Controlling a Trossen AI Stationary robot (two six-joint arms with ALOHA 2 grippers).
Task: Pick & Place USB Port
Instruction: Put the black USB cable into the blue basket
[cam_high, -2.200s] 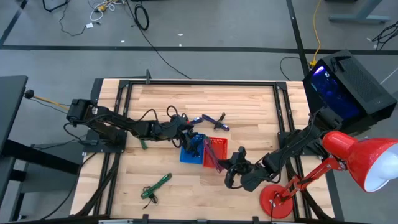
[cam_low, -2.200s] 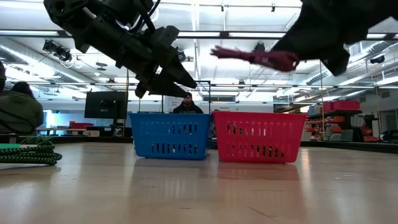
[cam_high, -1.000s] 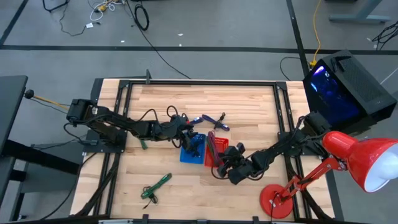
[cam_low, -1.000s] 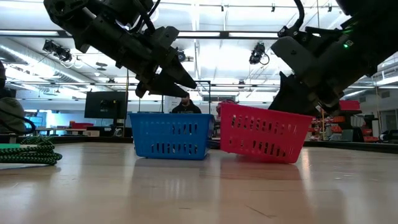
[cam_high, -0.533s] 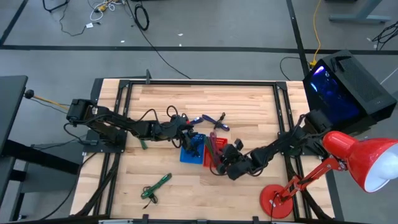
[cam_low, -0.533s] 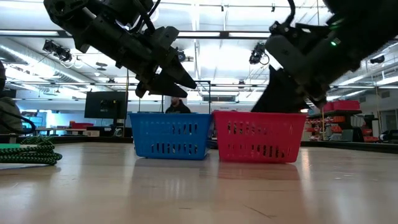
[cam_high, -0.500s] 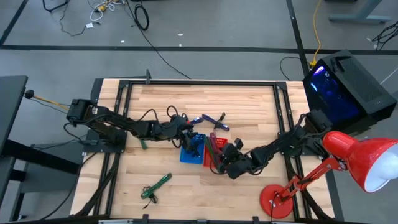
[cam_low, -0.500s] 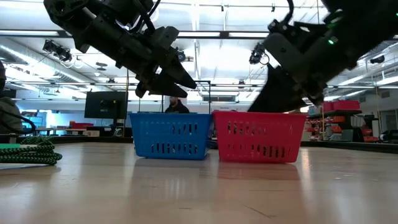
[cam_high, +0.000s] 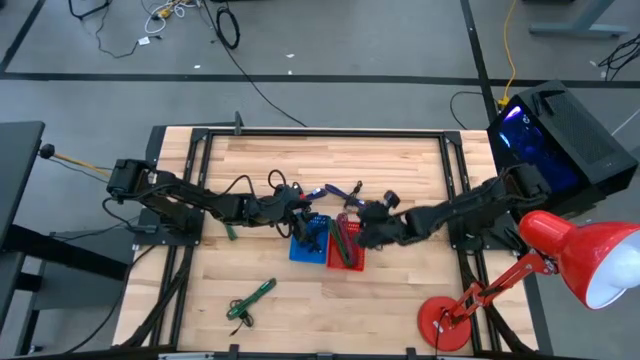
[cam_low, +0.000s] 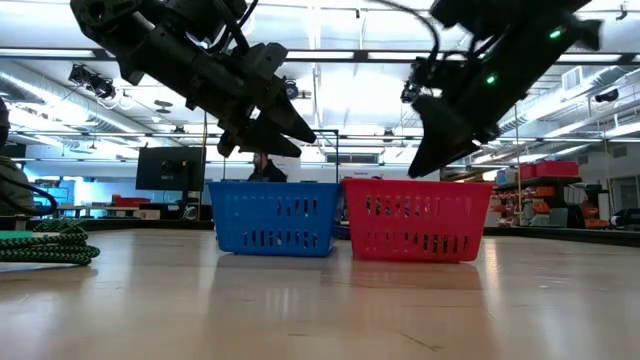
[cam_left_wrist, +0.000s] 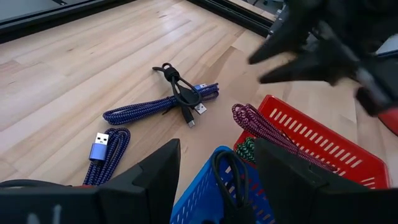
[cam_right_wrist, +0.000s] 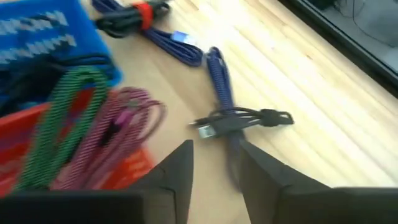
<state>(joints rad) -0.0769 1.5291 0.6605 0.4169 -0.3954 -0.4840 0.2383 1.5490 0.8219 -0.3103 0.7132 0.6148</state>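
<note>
The red basket (cam_high: 347, 250) stands on the table beside the blue basket (cam_high: 308, 243). A magenta cable (cam_right_wrist: 121, 134) and a green cable (cam_right_wrist: 59, 121) lie in the red basket, and a black cable (cam_left_wrist: 231, 180) in the blue one. Two blue USB cables (cam_left_wrist: 177, 99) (cam_left_wrist: 107, 148) lie on the wood beyond the baskets. My right gripper (cam_right_wrist: 217, 163) hovers open over the red basket's far edge, toward the blue cables, with nothing between its fingers. Above the blue basket, my left gripper (cam_left_wrist: 217, 169) hangs open and holds nothing.
A coiled green cable (cam_high: 250, 298) lies near the table's front left. A red desk lamp (cam_high: 560, 260) stands at the front right corner. Black frame rails (cam_high: 455, 190) run along the table's sides. Bare wood lies in front of the baskets.
My right gripper has come up out of the red basket and gone toward the table's far edge, over the blue cables. The red basket, tipped up on one side a second ago, has dropped back flat. The magenta cable has stayed in it.
</note>
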